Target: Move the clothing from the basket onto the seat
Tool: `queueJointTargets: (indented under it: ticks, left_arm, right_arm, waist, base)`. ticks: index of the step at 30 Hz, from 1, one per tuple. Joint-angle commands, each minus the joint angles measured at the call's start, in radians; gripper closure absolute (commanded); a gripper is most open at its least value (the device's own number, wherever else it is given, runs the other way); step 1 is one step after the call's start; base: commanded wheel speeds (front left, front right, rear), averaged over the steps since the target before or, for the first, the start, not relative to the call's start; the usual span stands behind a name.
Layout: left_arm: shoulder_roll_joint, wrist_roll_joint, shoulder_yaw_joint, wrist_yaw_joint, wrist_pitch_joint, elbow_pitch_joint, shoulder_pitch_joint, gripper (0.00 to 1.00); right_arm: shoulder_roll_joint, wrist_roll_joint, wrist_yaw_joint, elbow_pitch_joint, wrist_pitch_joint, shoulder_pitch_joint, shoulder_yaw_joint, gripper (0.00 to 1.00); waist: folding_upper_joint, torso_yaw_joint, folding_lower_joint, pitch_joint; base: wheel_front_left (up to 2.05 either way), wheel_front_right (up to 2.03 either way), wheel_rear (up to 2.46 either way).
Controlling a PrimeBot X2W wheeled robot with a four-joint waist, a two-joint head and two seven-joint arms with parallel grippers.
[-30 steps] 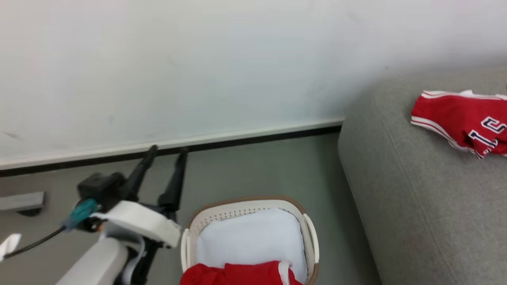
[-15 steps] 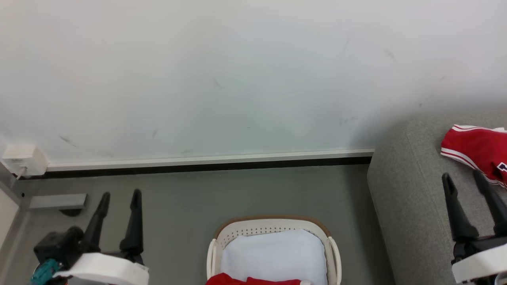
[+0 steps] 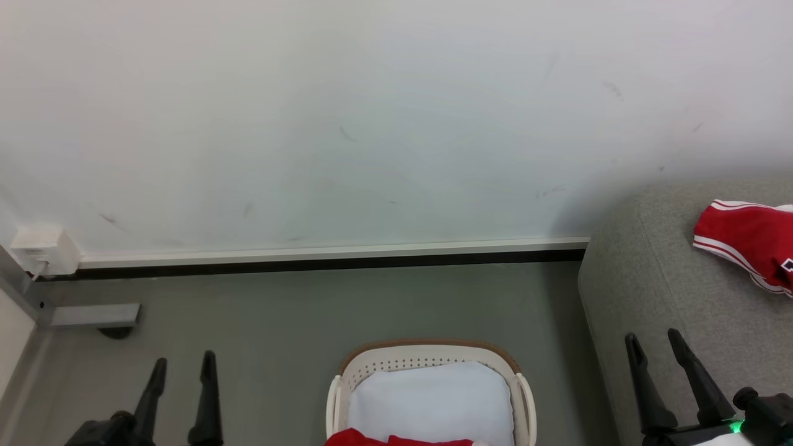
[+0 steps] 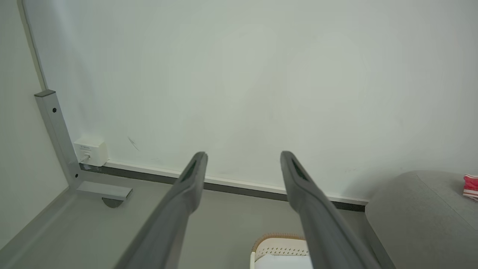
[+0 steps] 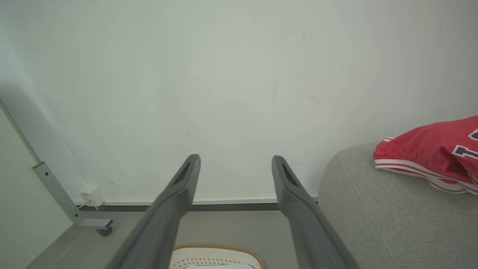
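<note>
The cream basket (image 3: 427, 358) with a brown rim stands on the floor at the bottom middle of the head view, lined in white. A strip of red clothing (image 3: 403, 440) lies at its near end. Another red garment (image 3: 746, 241) with white stripes rests on the grey seat (image 3: 657, 291) at the right. My left gripper (image 3: 183, 364) is open at the lower left, over bare floor. Low at the right, my right gripper (image 3: 653, 339) is open over the seat's near corner. Both hold nothing. The wrist views show the left gripper (image 4: 242, 154) and the right gripper (image 5: 235, 157) with their fingers spread.
A white wall with a dark skirting line (image 3: 322, 263) runs behind the basket. A grey metal post and foot (image 3: 93, 314) and a small white wall box (image 3: 43, 249) sit at the far left. Grey floor lies between basket and wall.
The camera has swung slightly left and up, still facing the wall. The left gripper sank toward the bottom left edge. The right gripper came into view, then dropped lower and left, away from the garment on the seat.
</note>
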State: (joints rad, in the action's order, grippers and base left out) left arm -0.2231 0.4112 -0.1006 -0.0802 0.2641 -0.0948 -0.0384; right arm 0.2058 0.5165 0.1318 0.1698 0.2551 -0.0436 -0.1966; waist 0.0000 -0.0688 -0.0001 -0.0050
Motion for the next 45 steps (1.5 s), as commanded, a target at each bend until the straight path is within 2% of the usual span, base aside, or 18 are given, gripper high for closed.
queueJointTargets:
  ticks: [1,9,25,31,39,45]
  left_arm:
    - [0.017,-0.025,0.018,0.021,0.000,-0.015,-0.009,0.00]
    - [0.075,-0.091,0.067,0.086,0.000,-0.050,0.012,0.00]
    - [0.125,-0.155,0.121,0.145,0.000,-0.074,0.030,0.00]
    - [0.133,-0.173,0.100,0.169,0.000,-0.072,0.066,0.00]
    - [0.122,-0.172,0.040,0.193,0.000,-0.100,0.166,0.00]
    - [0.104,-0.169,-0.030,0.203,-0.056,-0.157,0.260,0.00]
  right_arm:
    - [-0.002,-0.010,-0.002,0.015,0.007,-0.020,-0.005,0.00]
    - [0.000,-0.011,-0.002,0.047,0.010,-0.042,-0.019,0.00]
    - [-0.004,-0.030,-0.002,0.056,0.010,-0.061,-0.020,0.00]
    - [0.000,-0.023,-0.002,0.035,0.010,-0.090,0.000,0.00]
    - [0.005,-0.032,-0.002,0.000,0.009,-0.157,0.024,0.00]
    - [0.005,-0.046,-0.002,-0.029,0.009,-0.196,0.065,0.00]
  waist:
    - [0.0000,0.002,0.0001,0.000]
    - [0.0000,0.003,0.0001,0.003]
    - [0.0000,-0.009,0.0001,0.022]
    - [0.0000,-0.033,0.0001,0.067]
    - [0.0000,-0.091,0.0001,0.184]
    - [0.0000,-0.134,0.0001,0.278]
  base:
    - [0.00,0.00,0.00]
    - [0.00,0.00,0.00]
    - [0.00,0.00,0.00]
    - [0.00,0.00,0.00]
    - [0.00,0.00,0.00]
    - [0.00,0.00,0.00]
